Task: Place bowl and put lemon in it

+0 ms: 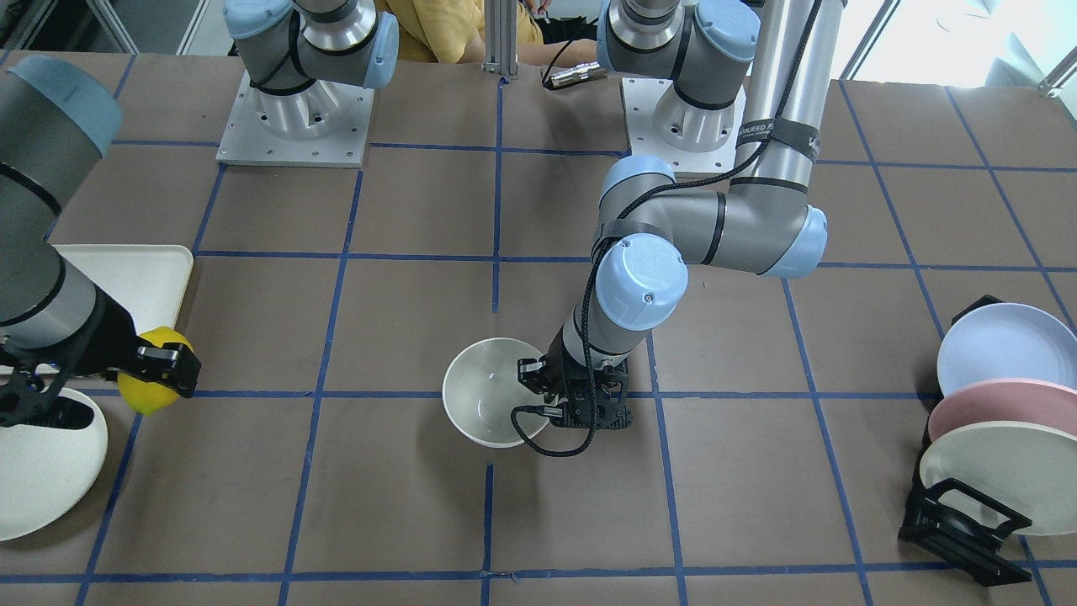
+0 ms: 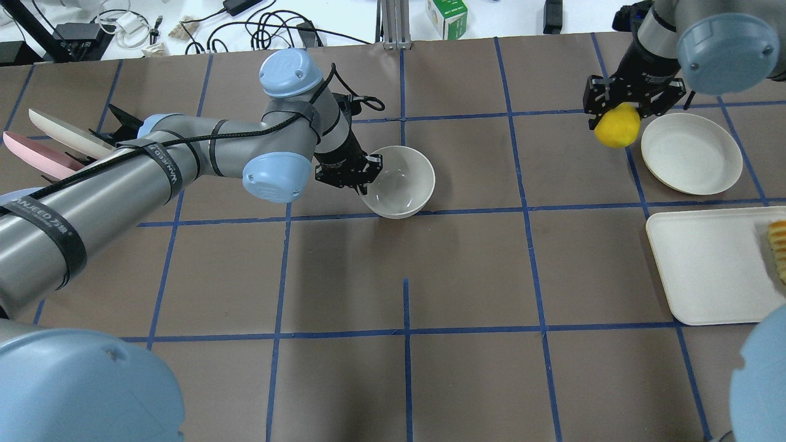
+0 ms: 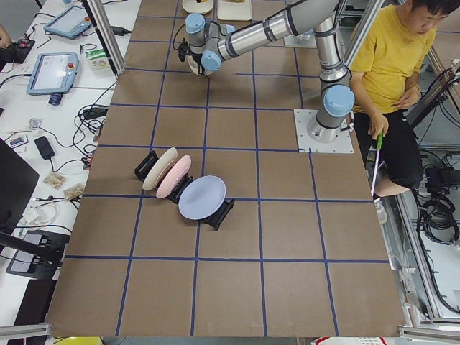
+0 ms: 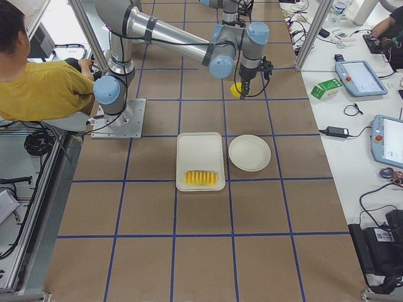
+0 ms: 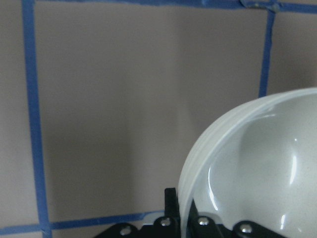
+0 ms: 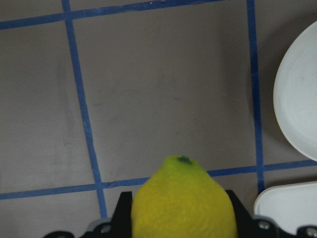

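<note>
The off-white bowl (image 2: pixel 402 184) sits upright near the table's middle, and also shows in the front view (image 1: pixel 488 396). My left gripper (image 2: pixel 367 172) is shut on its rim on the robot's left side. The left wrist view shows the rim (image 5: pixel 198 163) running between the fingers. I cannot tell whether the bowl rests on the table or hangs just above it. My right gripper (image 2: pixel 617 120) is shut on the yellow lemon (image 2: pixel 616 127) and holds it above the table at the far right, beside the flat plate. The lemon fills the bottom of the right wrist view (image 6: pixel 183 203).
A flat off-white plate (image 2: pixel 691 153) lies just right of the lemon. A white tray (image 2: pixel 712 264) with a ridged yellow-brown bread roll (image 2: pixel 778 245) lies nearer the robot. A black rack with plates (image 1: pixel 1001 421) stands at the table's left end.
</note>
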`<state>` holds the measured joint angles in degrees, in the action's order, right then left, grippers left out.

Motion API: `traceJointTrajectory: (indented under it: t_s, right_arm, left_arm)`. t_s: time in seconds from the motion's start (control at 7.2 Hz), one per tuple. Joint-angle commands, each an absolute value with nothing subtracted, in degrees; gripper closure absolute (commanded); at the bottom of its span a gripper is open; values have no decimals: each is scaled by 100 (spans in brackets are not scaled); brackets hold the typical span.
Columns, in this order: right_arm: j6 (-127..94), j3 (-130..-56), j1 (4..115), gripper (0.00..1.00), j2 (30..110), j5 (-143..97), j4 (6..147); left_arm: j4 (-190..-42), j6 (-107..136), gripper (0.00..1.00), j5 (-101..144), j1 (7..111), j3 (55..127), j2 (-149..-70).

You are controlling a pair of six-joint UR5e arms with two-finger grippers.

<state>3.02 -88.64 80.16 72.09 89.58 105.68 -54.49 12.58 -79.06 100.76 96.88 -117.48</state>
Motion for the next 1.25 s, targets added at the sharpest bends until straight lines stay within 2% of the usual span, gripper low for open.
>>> traceJointTrajectory:
  t_s: [0.0, 0.28, 0.42, 0.69, 1.11]
  right_arm:
    - [-706, -8859, 8663, 100, 7233, 8974, 10521]
    - [-1316, -8859, 9182, 100, 7233, 8965, 10538]
    - [-1475, -8859, 9359, 100, 7233, 8895, 10538]
    - [-1748, -8859, 9771, 100, 7172, 8868, 10608]
    - [-2108, -8868, 10526, 100, 6760, 8719, 11468]
  left_arm:
    - [-5361, 1283, 1, -7893, 10090, 9694, -11812]
    - [-5719, 1248, 0, -7953, 9959, 9276, -11551]
    - [-6827, 874, 0, -7971, 9749, 8672, -11323]
    - [-7904, -101, 0, -8739, 9476, 7922, -10752]
    - [-8752, -676, 0, -8746, 9212, 7980, -10083]
